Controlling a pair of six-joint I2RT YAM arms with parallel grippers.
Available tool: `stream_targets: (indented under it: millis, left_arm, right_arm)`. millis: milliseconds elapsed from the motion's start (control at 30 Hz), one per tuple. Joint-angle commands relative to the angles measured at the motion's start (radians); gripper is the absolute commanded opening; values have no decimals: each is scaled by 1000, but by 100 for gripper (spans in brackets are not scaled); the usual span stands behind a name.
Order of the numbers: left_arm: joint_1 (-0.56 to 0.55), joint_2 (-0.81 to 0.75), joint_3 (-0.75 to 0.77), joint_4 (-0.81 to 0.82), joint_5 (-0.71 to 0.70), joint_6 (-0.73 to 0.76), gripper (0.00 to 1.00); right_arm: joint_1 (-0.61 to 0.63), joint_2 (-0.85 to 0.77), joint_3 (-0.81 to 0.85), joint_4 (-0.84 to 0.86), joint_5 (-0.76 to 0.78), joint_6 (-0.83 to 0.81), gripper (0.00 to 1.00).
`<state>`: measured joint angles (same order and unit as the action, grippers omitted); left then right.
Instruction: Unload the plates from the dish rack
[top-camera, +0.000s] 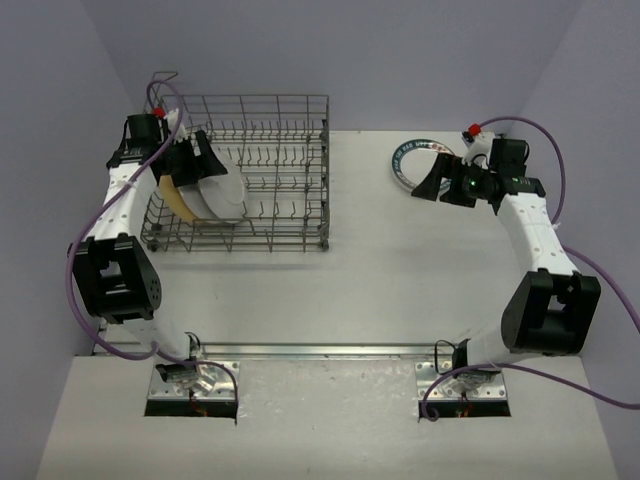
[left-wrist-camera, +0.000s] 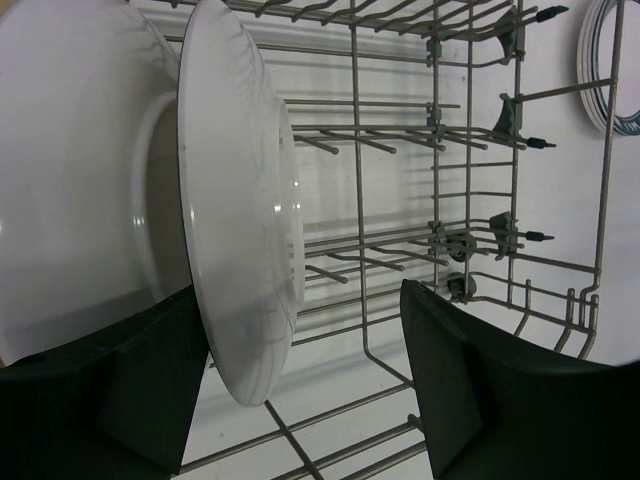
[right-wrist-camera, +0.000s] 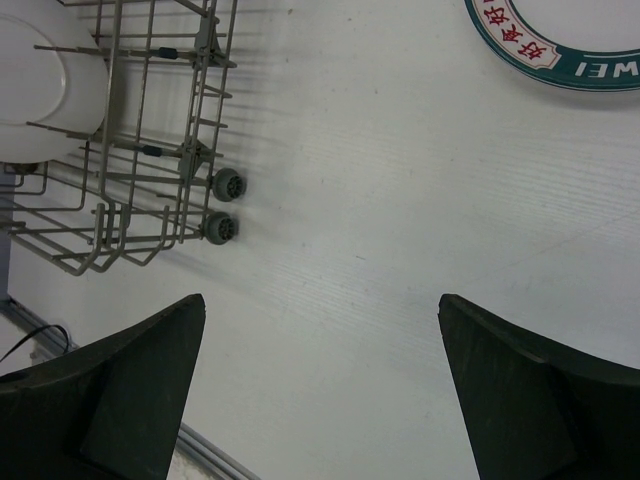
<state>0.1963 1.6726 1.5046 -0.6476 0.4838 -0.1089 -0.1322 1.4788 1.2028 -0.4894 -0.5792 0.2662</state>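
Straddles with spread left gripper (left-wrist-camera: 300, 300) the rim of front white plate (left-wrist-camera: 240, 200), standing edge-on in dish rack (top-camera: 326, 170); leaves right gripper (right-wrist-camera: 320, 305), spread too, well apart.

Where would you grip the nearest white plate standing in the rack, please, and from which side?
The white plate stands on edge in the dish rack, so take its rim from above, one finger on each face; the left gripper, open, straddles that rim.
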Motion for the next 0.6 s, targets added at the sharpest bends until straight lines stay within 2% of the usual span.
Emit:
stream_targets:
  millis: [0, 133, 500, 567]
  left_arm:
    - [0, -1, -13, 92, 170, 10, 64]
    - [-1, 11, -21, 115, 258, -1, 53]
    - [-7, 89, -8, 98, 243, -17, 41]
    - [-9, 99, -5, 87, 237, -10, 35]
  right_arm:
    - [0, 12, -3, 48, -26, 20, 99]
    - [2, 20, 0, 54, -39, 34, 99]
    - [2, 18, 1, 40, -41, 25, 99]
    - [2, 15, 1, 38, -42, 25, 99]
